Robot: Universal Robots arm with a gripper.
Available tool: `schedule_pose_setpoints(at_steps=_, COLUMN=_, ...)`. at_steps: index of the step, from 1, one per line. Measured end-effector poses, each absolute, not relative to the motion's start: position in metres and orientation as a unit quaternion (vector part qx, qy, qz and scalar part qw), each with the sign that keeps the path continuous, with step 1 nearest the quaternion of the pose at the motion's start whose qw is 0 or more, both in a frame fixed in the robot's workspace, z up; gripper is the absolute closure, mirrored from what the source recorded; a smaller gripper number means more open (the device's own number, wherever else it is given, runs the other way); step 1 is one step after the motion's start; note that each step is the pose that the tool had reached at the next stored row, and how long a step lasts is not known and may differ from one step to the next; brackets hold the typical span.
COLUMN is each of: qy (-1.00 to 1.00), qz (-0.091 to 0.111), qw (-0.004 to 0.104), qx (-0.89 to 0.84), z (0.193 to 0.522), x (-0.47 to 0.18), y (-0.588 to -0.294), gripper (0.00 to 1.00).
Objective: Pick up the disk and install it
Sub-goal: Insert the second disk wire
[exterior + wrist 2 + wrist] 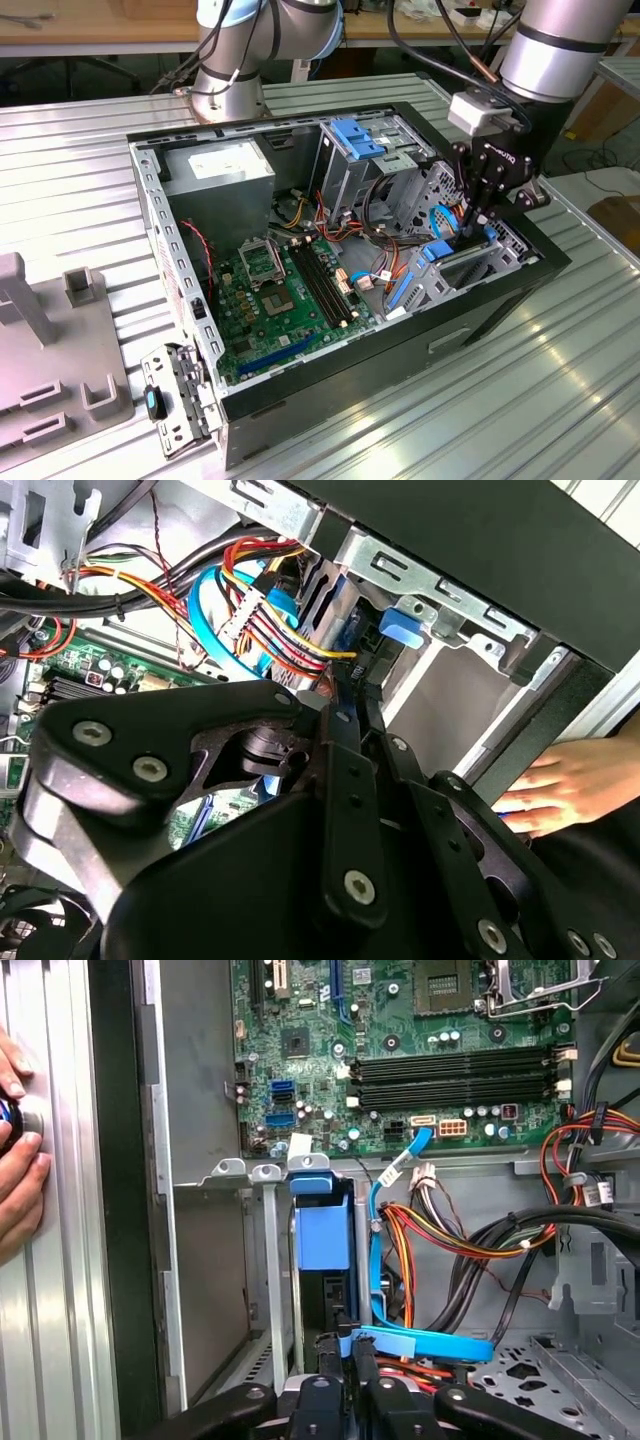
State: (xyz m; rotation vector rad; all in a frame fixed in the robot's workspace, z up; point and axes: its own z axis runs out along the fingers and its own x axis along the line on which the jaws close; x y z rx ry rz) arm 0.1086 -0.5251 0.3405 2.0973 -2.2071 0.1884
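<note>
The disk (322, 1232), dark grey in a bright blue carrier, stands on edge in the drive bay at the case's front corner, on the exterior view's right (436, 252). My gripper (470, 226) reaches down into the case right over it. In both wrist views the black fingers (335, 1352) are pressed together, their tips (347, 702) at the disk's dark end. I cannot tell whether they pinch a thin part of it or only touch it. The carrier's blue tab (405, 626) shows against the bay's metal wall.
A flat blue cable (420, 1343) and a bundle of coloured wires (450, 1240) run close beside the bay. The motherboard (280, 290) and power supply (220, 170) fill the open case. A person's hand (15, 1150) rests on the table just outside. A grey fixture (50, 350) stands far left.
</note>
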Motion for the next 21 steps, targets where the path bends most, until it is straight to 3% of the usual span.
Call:
schedule_pose_setpoints(at_steps=11, qy=-0.723, qz=0.060, qw=0.044, qx=0.687, z=0.335, x=0.109, y=-0.528, gripper=0.84)
schedule_pose_setpoints(at_steps=13, qy=-0.723, qz=0.058, qw=0.042, qx=0.687, z=0.333, x=0.109, y=-0.527, gripper=0.82)
schedule_pose_setpoints(at_steps=14, qy=-0.723, qz=0.057, qw=0.041, qx=0.687, z=0.333, x=0.109, y=-0.527, gripper=0.77)
schedule_pose_setpoints(at_steps=21, qy=-0.723, qz=0.058, qw=0.042, qx=0.687, z=0.357, x=0.109, y=-0.527, gripper=0.77)
